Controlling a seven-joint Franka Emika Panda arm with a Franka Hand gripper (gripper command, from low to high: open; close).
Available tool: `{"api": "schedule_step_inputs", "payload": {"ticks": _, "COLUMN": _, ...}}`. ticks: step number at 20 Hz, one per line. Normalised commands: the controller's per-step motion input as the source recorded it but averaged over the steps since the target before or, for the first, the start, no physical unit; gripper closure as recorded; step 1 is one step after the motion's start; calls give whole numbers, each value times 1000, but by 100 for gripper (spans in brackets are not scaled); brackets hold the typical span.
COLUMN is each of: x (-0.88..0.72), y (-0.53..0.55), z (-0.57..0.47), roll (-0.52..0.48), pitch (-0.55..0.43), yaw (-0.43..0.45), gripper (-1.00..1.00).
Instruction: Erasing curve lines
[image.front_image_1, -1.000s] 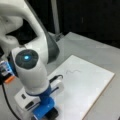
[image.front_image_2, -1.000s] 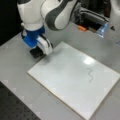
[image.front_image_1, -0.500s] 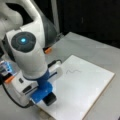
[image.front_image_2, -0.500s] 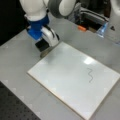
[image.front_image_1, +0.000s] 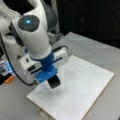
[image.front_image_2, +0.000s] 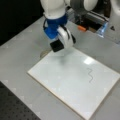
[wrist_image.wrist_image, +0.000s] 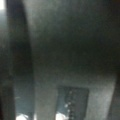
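Both front views show my gripper (image.front_image_1: 53, 82) clenched on the black eraser (image.front_image_2: 56, 46) above the whiteboard (image.front_image_2: 65, 85), well apart from the curve lines (image.front_image_2: 90, 75), thin ink I judge needs firm flat rubbing, not grasping

A white-and-blue arm (image.front_image_1: 35, 42) leans over a white board (image.front_image_1: 82, 100) lying on a grey table (image.front_image_1: 100, 52). Its gripper (image.front_image_1: 53, 82) carries a black eraser (image.front_image_1: 54, 82) at its tip, poised over the board's near-left part, where a soft shadow falls beneath it. The curve lines (image.front_image_1: 72, 72), a faint thin squiggle, sit on the board just to the right of the eraser, untouched. A black cable (image.front_image_1: 15, 72) loops down the arm's left side, with orange and blue objects (image.front_image_1: 7, 72) at the left edge.
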Motion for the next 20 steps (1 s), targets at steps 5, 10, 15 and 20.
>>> {"api": "schedule_step_inputs", "payload": {"ticks": 5, "x": -344, "y": 492, "z": -133, "roll": 88, "pitch": -300, "yaw": -343, "gripper": 100}}
{"api": "schedule_step_inputs", "payload": {"ticks": 10, "x": -248, "y": 393, "z": -138, "roll": 81, "pitch": -236, "yaw": -282, "gripper": 100}}
{"api": "schedule_step_inputs", "payload": {"ticks": 15, "x": -186, "y": 224, "z": -149, "roll": 91, "pitch": -225, "yaw": -252, "gripper": 100}}
{"api": "schedule_step_inputs", "payload": {"ticks": 20, "x": -152, "y": 149, "z": -237, "roll": 113, "pitch": -237, "yaw": -230, "gripper": 100}}
